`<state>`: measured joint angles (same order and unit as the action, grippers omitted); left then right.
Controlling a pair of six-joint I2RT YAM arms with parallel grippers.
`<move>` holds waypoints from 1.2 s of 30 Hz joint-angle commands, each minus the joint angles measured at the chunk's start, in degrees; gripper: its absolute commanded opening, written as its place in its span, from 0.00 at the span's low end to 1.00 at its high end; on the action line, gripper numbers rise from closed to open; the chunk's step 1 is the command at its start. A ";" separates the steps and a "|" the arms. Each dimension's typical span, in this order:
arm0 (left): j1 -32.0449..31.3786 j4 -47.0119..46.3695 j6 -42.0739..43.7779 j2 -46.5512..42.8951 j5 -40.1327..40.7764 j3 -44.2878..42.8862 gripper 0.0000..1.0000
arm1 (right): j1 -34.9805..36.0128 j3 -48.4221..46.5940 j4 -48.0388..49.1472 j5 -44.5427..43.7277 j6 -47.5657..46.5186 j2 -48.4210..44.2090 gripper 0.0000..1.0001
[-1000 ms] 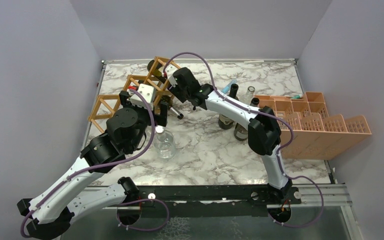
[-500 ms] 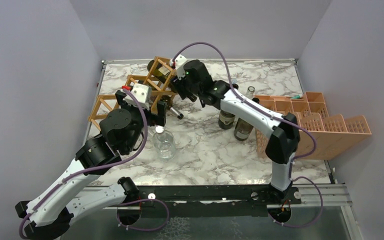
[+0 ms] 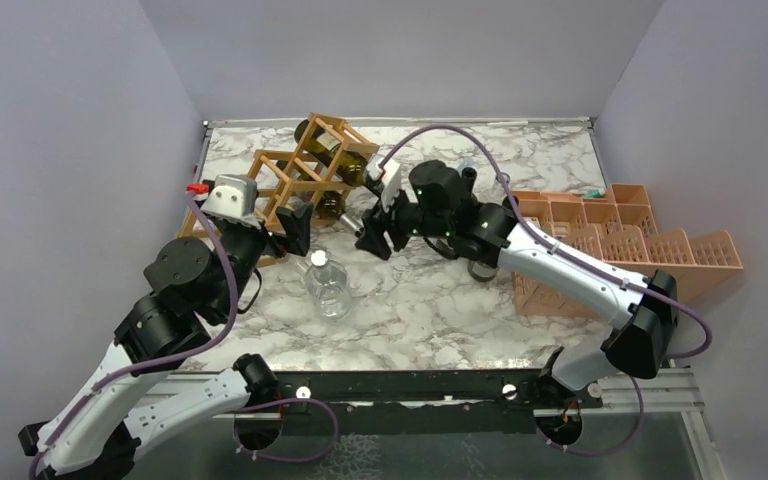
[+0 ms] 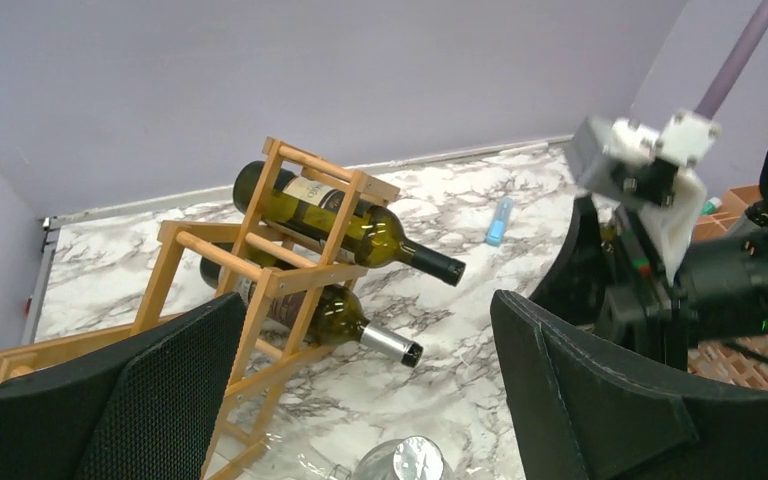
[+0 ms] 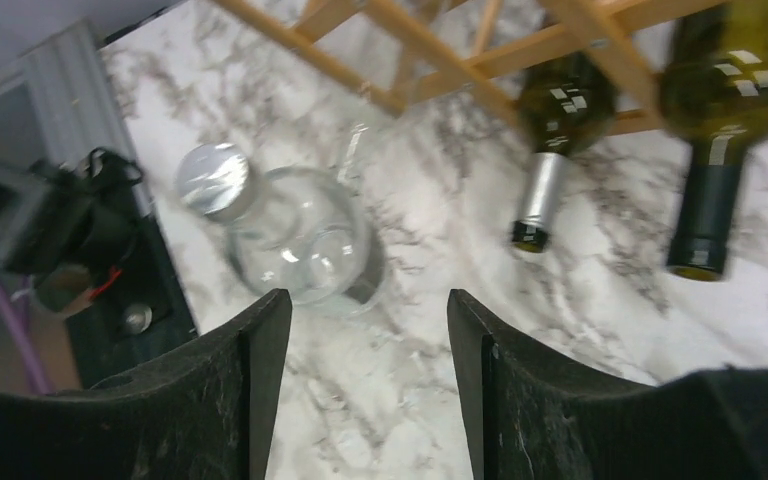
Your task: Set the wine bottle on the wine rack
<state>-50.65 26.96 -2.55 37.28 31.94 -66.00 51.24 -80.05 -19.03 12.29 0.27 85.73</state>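
Observation:
The wooden wine rack (image 3: 295, 170) stands tilted at the back left of the marble table. A green wine bottle (image 4: 360, 222) with a black neck lies in its upper opening. A second green bottle (image 4: 325, 315) with a silver neck lies in the opening below. My right gripper (image 3: 378, 240) hovers open over bare marble just right of the two bottle necks, holding nothing; in its wrist view (image 5: 365, 385) both necks show ahead. My left gripper (image 3: 295, 232) is open and empty beside the rack's near end, and the left wrist view (image 4: 370, 400) looks at the rack.
A clear glass bottle (image 3: 328, 285) with a silver cap stands between the two grippers. Dark bottles (image 3: 468, 180) stand behind the right arm. A salmon-pink gridded crate (image 3: 625, 250) fills the right side. A small blue object (image 4: 500, 220) lies at the back.
My right gripper has drawn back from the rack's upper opening toward the near side and its jaws have widened. The left arm has risen a little.

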 commanded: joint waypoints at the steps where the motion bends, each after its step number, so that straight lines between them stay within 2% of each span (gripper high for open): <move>1: 0.00 -0.15 -1.72 -1.91 -2.58 -1.46 0.99 | 5.81 3.20 3.17 3.24 2.16 -1.93 0.62; 8: -0.04 -0.12 -2.11 -3.85 -3.45 -0.89 0.99 | 10.78 1.94 6.83 -7.21 6.52 2.98 0.62; 23: -0.04 0.61 -2.00 -5.57 -3.33 0.53 0.99 | 14.52 -8.80 6.13 -10.07 3.32 15.65 0.59; 26: -0.05 0.81 -2.55 -5.72 -3.46 0.89 0.99 | 14.77 -9.14 5.93 -11.05 2.63 16.74 0.50; 30: -0.02 0.82 -3.31 -5.73 -3.62 1.72 0.99 | 15.38 -6.88 6.38 -15.25 1.11 16.27 0.26; 36: 0.02 0.73 -4.32 -4.49 -4.10 2.42 0.99 | 15.64 0.67 8.97 -16.33 0.78 12.30 0.09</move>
<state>-50.65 27.62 -5.41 31.86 29.34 -64.16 66.46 -84.58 -10.59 -1.06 1.45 100.51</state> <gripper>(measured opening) 0.989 0.400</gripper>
